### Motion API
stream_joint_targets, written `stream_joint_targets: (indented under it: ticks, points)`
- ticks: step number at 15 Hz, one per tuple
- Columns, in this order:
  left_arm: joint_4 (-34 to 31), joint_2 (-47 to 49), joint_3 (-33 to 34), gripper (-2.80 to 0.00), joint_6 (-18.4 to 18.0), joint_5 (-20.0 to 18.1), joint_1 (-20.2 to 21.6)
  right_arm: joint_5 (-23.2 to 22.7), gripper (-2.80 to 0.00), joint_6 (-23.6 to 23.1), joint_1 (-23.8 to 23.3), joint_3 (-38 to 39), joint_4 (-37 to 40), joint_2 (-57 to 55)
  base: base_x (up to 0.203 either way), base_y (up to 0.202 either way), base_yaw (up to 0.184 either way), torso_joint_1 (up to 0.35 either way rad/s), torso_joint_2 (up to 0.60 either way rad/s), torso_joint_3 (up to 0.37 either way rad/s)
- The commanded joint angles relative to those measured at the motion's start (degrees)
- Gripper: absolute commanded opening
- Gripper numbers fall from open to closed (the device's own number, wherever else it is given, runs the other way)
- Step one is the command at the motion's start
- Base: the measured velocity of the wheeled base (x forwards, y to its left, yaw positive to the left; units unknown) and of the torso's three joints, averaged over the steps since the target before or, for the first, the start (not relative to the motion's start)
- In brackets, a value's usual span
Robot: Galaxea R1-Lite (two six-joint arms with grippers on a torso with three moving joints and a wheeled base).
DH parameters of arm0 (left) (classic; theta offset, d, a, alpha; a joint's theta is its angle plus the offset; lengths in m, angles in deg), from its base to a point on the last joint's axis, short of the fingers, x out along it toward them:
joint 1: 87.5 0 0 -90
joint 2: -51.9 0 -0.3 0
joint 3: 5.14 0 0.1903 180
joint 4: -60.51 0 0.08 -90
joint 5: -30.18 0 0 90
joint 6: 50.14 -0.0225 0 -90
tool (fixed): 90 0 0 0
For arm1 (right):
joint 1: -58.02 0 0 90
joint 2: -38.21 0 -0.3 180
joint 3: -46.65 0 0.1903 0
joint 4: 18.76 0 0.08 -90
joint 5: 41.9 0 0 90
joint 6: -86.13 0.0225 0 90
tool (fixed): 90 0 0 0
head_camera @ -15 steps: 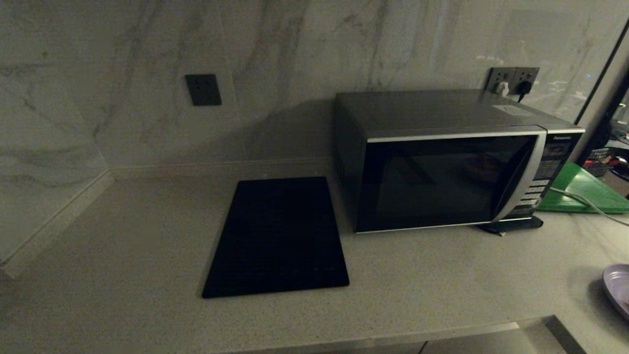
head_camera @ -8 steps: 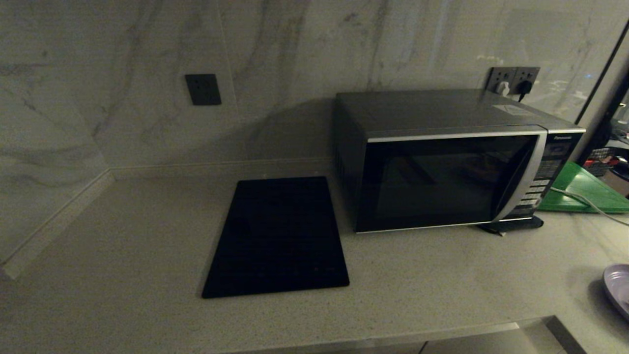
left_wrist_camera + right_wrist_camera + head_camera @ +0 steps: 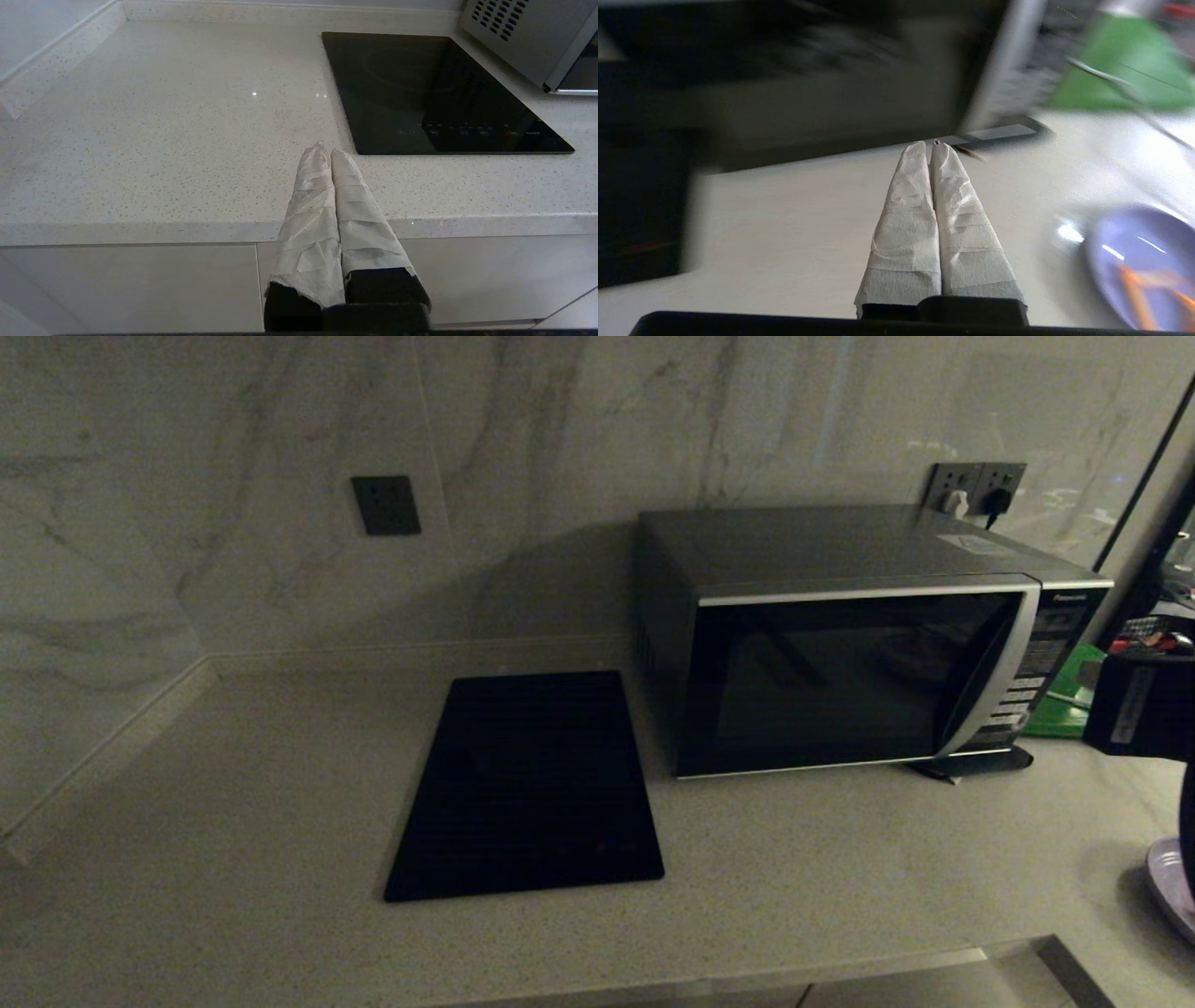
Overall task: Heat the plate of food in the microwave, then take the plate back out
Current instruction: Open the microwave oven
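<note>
Plate of food (image 3: 1143,266) first: small, round, pale lilac, with a raised rim and a few orange-yellow sticks lying across it. It sits on the countertop (image 3: 233,821) at my far right, only its edge showing in the head view, well apart from the microwave (image 3: 859,644). That oven is a big silver-grey box with a dark glass door, shut, curved silver trim and a column of silver buttons. My right gripper (image 3: 930,145) hangs above the counter between the oven's front corner and the plate, its cloth-wrapped fingers (image 3: 957,224) pressed together on nothing. My left gripper (image 3: 327,151) is parked over the counter's front edge, near the black cooktop (image 3: 527,784), also clenched and empty. Speckled pale stone runs back to a veined marble wall (image 3: 233,476) with a dark socket plate (image 3: 386,506). A green board (image 3: 1060,705) lies behind the microwave's right side.
</note>
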Motion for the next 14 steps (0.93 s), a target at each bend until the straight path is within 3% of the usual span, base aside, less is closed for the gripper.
stream_joint_targets:
  ticks: [1, 2, 4, 7, 14]
  points:
    - [0.05, 0.09, 0.0, -2.8, 0.04, 0.02, 0.02, 11.71, -2.8, 0.24, -0.25, 0.58, -0.13, -6.01, 0.0, 0.0, 0.0, 0.0, 0.0, 0.0]
    - [0.05, 0.09, 0.0, -2.8, 0.04, 0.1, 0.02, 15.92, -2.8, 1.12, -0.23, 1.38, -0.19, -7.07, 0.0, 0.0, 0.0, 0.0, 0.0, 0.0]
    - [0.05, 0.06, 0.0, -2.8, 0.04, 0.02, 0.02, 17.81, -2.8, 3.18, -0.22, 4.76, -0.22, -6.99, 0.0, 0.0, 0.0, 0.0, 0.0, 0.0]
    - [0.05, 0.09, 0.0, -2.8, 0.04, 0.02, 0.02, 24.26, -2.8, 4.11, -0.3, 6.87, -0.68, -5.78, 0.0, 0.0, 0.0, 0.0, 0.0, 0.0]
    - [0.05, 0.02, 0.0, -2.8, 0.04, 0.02, 0.02, 24.87, -2.8, 4.03, -0.39, 7.1, -1.72, -4.2, 0.0, 0.0, 0.0, 0.0, 0.0, 0.0]
